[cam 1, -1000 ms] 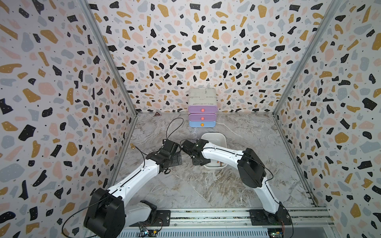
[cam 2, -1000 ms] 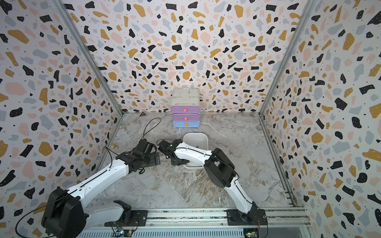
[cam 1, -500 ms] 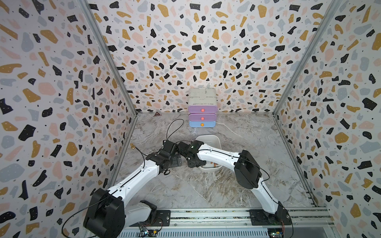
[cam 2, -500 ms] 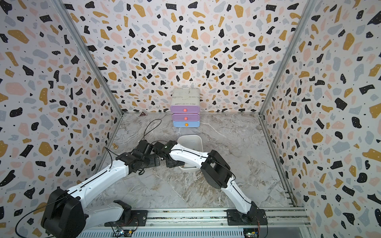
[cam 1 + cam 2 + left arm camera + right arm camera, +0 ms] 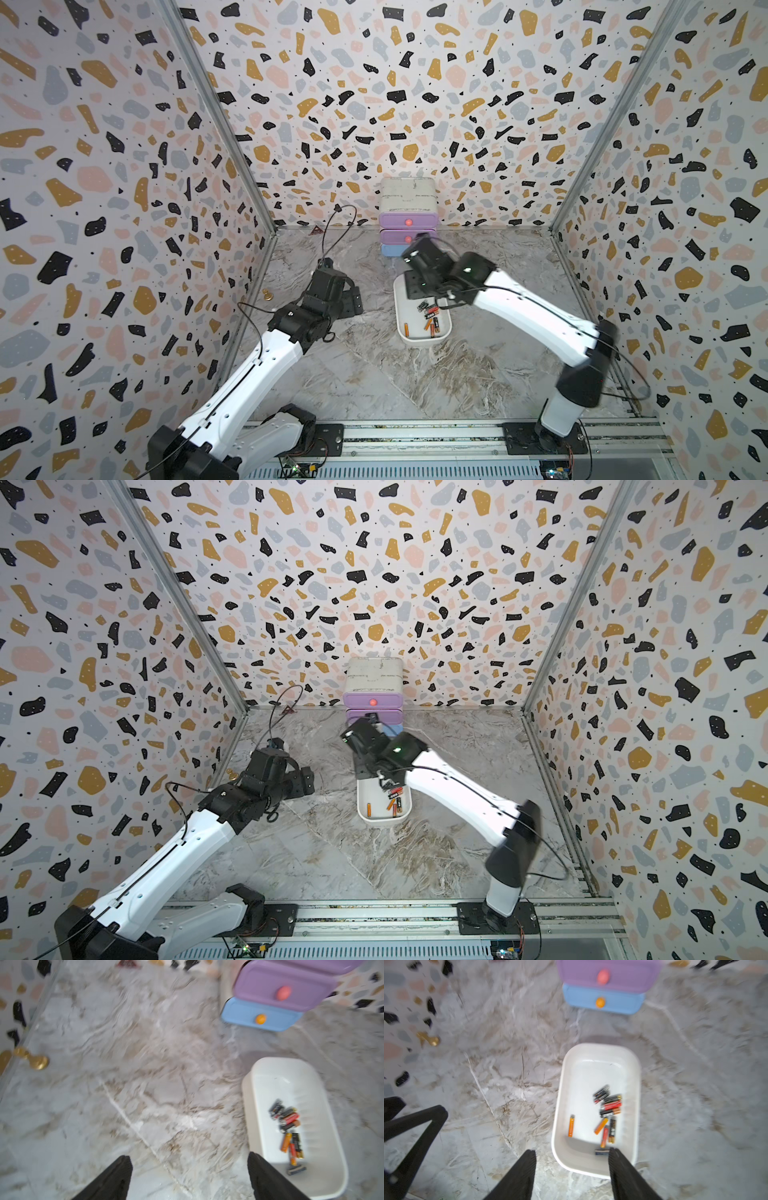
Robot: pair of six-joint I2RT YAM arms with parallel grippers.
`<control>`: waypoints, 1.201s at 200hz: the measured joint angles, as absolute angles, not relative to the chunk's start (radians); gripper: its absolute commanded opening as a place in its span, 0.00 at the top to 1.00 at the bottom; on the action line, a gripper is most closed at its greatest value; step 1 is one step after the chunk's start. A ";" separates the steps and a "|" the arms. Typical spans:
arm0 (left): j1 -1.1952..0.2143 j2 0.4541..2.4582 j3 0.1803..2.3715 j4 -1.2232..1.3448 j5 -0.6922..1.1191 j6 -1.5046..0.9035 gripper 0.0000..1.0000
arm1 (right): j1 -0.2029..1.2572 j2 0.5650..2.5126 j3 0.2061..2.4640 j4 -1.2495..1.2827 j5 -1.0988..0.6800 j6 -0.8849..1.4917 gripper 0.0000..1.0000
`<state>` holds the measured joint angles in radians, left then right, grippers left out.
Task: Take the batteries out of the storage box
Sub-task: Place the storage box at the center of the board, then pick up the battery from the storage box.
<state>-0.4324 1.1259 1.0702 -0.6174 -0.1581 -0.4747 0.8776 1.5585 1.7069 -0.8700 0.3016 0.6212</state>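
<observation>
Swung clear of left gripper point(image 5: 353, 301), right gripper point(image 5: 415, 286) now hangs over shallow glossy white plastic storage box point(image 5: 422, 338). Both top views: thin cylindrical batteries point(image 5: 395, 798) all inside. Left wrist: jaws wide, empty, beside box. Right wrist: jaws part-spread, empty; no pick begun.

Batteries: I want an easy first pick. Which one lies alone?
The orange battery; it lies by itself on bare box floor, while the others bunch together.
</observation>
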 measured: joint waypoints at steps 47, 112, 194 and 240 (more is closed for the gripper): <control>-0.577 1.697 1.723 -0.783 0.041 -0.220 0.35 | 0.628 1.078 0.995 -0.548 0.206 0.334 0.34; -0.655 2.140 1.953 -1.024 0.123 -0.103 0.40 | 0.628 1.026 0.562 -0.224 -0.062 0.174 0.35; -0.657 2.310 2.047 -0.997 0.077 -0.117 0.49 | 0.628 0.886 0.562 -0.103 -0.052 0.099 0.36; -0.670 2.361 2.047 -0.966 0.058 -0.142 0.56 | 0.628 0.804 0.562 -0.113 0.010 0.078 0.35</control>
